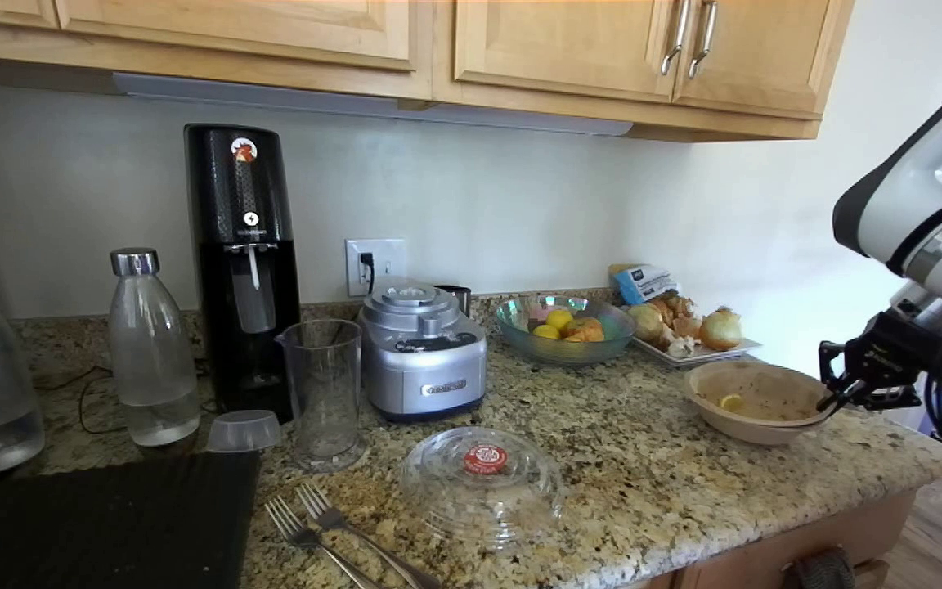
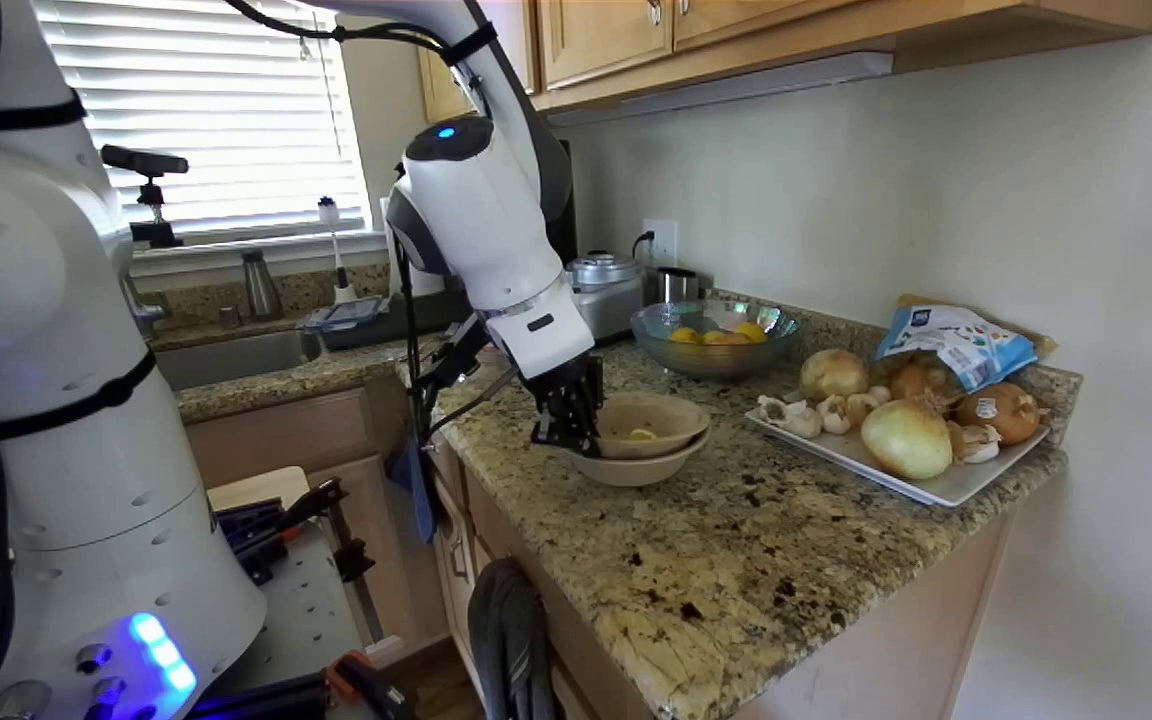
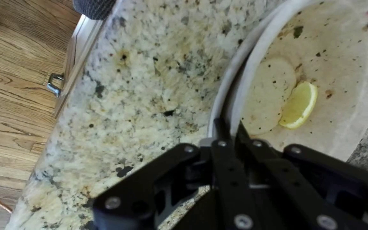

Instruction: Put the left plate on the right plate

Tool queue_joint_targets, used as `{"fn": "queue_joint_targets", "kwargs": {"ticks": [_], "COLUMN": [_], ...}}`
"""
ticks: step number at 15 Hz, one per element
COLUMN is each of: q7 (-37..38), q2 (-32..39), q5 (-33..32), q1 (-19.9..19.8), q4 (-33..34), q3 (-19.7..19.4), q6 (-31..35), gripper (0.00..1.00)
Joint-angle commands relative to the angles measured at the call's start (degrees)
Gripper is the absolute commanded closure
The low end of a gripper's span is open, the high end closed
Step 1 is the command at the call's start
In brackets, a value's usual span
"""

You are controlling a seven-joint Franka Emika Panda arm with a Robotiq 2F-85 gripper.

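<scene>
Pinching, jaws hold one left plate [image 2: 660, 414] (one lemon wedge [image 3: 299, 106]) atop one right plate [image 2: 642, 472].

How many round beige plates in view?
2: the upper plate, lemon wedge inside, rim in the gripper; the lower plate beneath it, on the counter. No third rim shows.

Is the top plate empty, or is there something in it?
Not empty: the wrist view shows a lemon wedge lying inside the top plate, with dark flecks scattered around it.
</scene>
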Motion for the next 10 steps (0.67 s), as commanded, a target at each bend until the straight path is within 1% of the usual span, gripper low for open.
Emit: {"fn": "queue_joint_targets", "kwargs": {"ticks": [1,4,10], "q7": [0.1,0.9,0.9], "q2": [-3.2,-3.3,-2.6], "q5": [0.1,0.4,0.9], "q1": [-0.4,-0.8,-0.5], "q4": [-1.4,-1.4,-1.4], "q3": [-0.5,-1.2,-2.0], "q6": [-0.5,-2.1,-1.8], "gripper": [0.94,0.93,0.94]}}
